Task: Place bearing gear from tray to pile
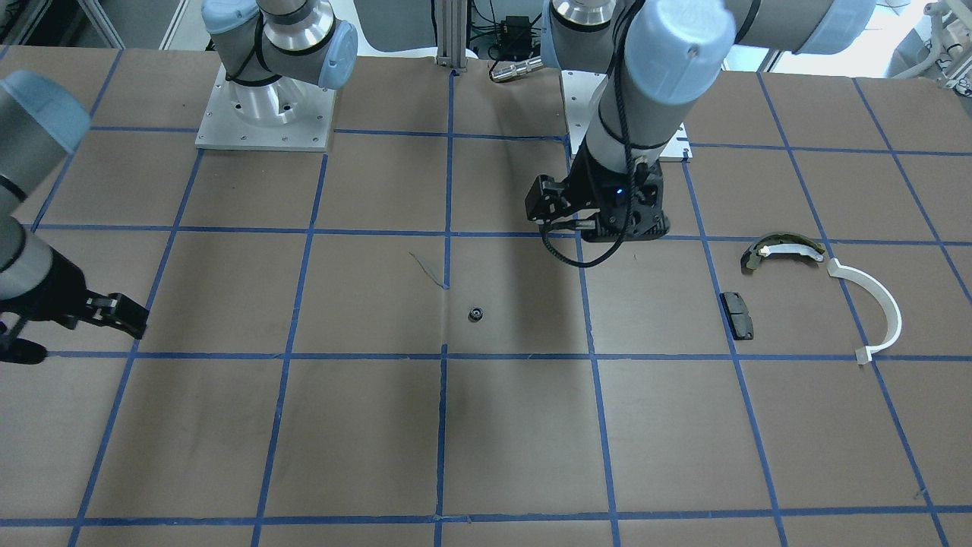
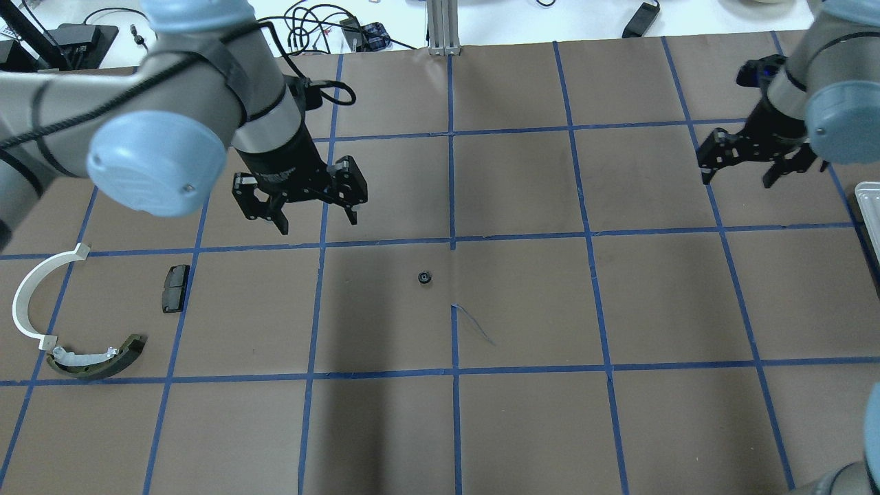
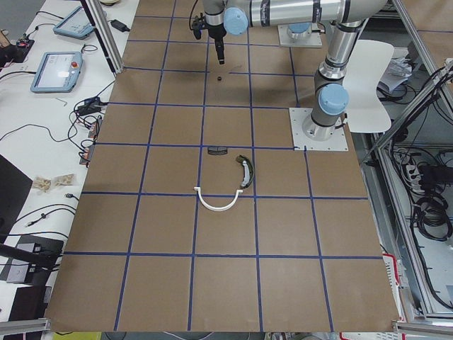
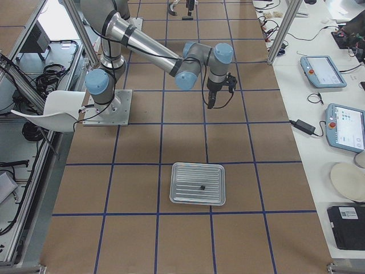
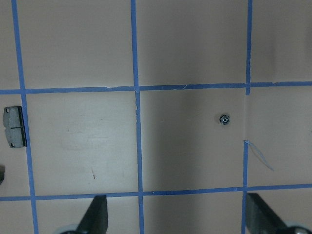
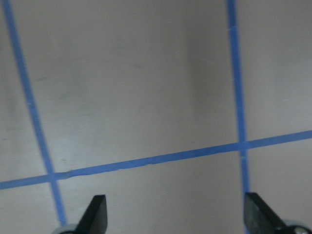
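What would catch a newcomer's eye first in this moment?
The small bearing gear lies alone on the brown table near its middle, outside the tray at the robot's right end. The left gripper hangs open, apart from the gear, toward the pile of olive brake shoe, white arc and black pad. The right gripper, also open, hangs over bare table.

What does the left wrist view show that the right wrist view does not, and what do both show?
Only the left wrist view: the bearing gear lying alone on the table, and the black pad at the picture's left edge. Only the right wrist view: nothing of its own. Both: brown table with blue tape lines, and the left gripper and right gripper, each open and empty.
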Motion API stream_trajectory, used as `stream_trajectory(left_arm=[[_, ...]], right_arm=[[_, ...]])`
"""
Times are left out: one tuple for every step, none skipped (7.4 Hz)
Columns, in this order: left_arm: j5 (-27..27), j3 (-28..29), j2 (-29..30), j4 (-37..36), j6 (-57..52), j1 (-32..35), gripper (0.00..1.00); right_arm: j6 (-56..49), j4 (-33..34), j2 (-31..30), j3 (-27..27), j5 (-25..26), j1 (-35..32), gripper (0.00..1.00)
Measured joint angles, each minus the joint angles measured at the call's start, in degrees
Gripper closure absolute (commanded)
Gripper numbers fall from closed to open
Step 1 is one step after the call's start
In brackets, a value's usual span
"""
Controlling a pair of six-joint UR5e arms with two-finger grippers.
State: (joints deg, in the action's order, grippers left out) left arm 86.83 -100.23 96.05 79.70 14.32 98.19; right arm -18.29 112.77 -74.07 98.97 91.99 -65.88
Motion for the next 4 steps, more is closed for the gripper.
stream_trajectory(left_arm=[[0.00, -5.30, 1.84, -9.10, 3.15, 1.96, 0.00], [-0.11, -9.55, 4.08, -17.49, 5.85, 3.91, 0.00], [-0.13, -11.90, 6.64, -22.54, 7.65, 5.93, 0.00], [-0.04, -12.70, 9.08, -25.59, 9.09, 7.62, 0.00]], right_arm=[[-9.03, 0.54, 0.09, -0.25, 0.54, 5.91, 0.00], [-17.28, 1.90, 0.46, -0.48, 0.66, 11.53, 0.00], [-24.55, 4.52, 1.56, -0.69, 0.66, 16.51, 0.00], [-29.42, 7.11, 3.58, -1.41, 0.58, 20.10, 0.03]])
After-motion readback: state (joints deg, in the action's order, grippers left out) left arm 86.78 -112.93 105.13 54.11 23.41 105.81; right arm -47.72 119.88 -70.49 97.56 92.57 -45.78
